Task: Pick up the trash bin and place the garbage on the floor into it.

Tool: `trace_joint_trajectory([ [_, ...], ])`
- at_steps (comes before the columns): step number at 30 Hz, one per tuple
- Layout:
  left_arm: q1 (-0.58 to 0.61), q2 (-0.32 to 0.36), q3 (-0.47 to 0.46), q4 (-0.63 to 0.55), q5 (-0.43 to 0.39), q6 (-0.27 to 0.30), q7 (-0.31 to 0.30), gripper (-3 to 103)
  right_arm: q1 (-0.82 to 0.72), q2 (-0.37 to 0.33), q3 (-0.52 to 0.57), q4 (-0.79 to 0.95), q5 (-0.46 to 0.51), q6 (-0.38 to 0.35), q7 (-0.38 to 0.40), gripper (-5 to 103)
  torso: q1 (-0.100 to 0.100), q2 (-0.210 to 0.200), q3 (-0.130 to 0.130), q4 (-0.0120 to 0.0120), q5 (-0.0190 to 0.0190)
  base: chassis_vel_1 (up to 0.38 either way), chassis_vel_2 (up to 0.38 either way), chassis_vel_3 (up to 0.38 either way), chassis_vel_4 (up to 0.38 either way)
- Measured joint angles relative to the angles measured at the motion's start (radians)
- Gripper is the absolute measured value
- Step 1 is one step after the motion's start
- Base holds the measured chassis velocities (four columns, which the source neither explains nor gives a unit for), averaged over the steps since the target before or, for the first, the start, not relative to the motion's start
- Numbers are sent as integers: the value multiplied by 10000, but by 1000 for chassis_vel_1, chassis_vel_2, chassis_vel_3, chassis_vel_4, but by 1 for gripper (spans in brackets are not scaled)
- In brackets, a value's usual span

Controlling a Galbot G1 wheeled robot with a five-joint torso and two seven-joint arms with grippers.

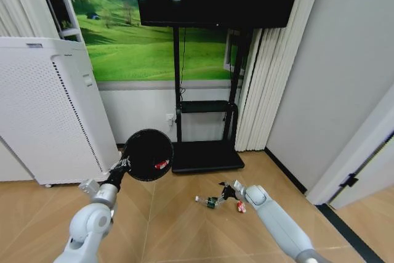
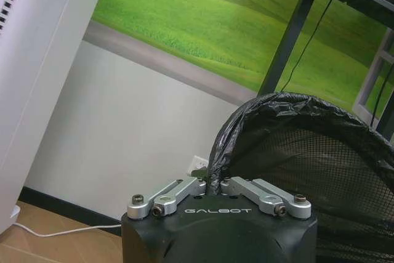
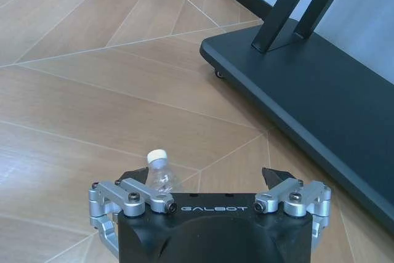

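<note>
Head view is showing the left gripper (image 1: 125, 165) holding the trash bin (image 1: 148, 155) off the floor by its rim, with the mouth tipped toward the camera; one red-and-white piece (image 1: 162, 165) is already lying inside it. In the left wrist view the jaws are pinching shut on the rim and the black liner (image 2: 258, 115) bunched over it, with the mesh wall of the bin rising just beyond them. The right gripper (image 1: 229, 190) is reaching low over the floor (image 1: 178, 214); its jaws are standing apart, with the clear bottle (image 3: 161, 173) lying between them toward one finger, cap end pointing away from the gripper body; the long axis seems to be running roughly along the gripper's reach rather than across it. In the head view the bottle (image 1: 209, 201) is sitting just off the jaws with its green label showing, and a red-and-white wrapper (image 1: 241, 206) is lying near it on the other side.

Risks, as I am judging them: the bottle is sitting off-centre, so a closing finger may be nudging it into a roll instead of trapping it; a smooth round body is likely slipping easily. The bin is hanging from a thin rim pinch with liner in between, so it may be swinging or sliding; tilted this far, it could be spilling the piece already inside.
</note>
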Motion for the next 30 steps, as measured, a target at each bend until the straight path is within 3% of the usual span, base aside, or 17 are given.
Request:
trace_joint_trajectory([
  [7,-108,-9,-23,88,-12,13,79,4,-82,85,-26,-17,-69,129,-99,100,0,0,1,2,2,-177,195,175,-193],
  [11,-110,-81,-24,181,0,19,219,4,-284,-113,11,93,-802,591,-987,100,2,-1,5,1,0,-176,210,163,-155],
  [13,-123,-136,0,258,37,21,288,4,-309,-135,33,27,-1701,1310,-1934,100,2,-1,5,2,-2,-96,95,89,-91],
  [16,-144,-176,76,330,84,22,333,4,-306,11,20,-45,-2412,1687,-2454,100,2,-1,3,0,0,-37,42,35,-12],
  [22,-193,-218,166,424,137,23,375,4,-407,354,-268,-216,-2852,1714,-2426,100,0,0,-2,-1,0,45,-25,-33,40],
  [30,-260,-211,150,522,137,14,512,4,-249,1093,-617,-1043,-2857,1089,-1392,100,1,0,1,2,2,0,0,0,0],
])
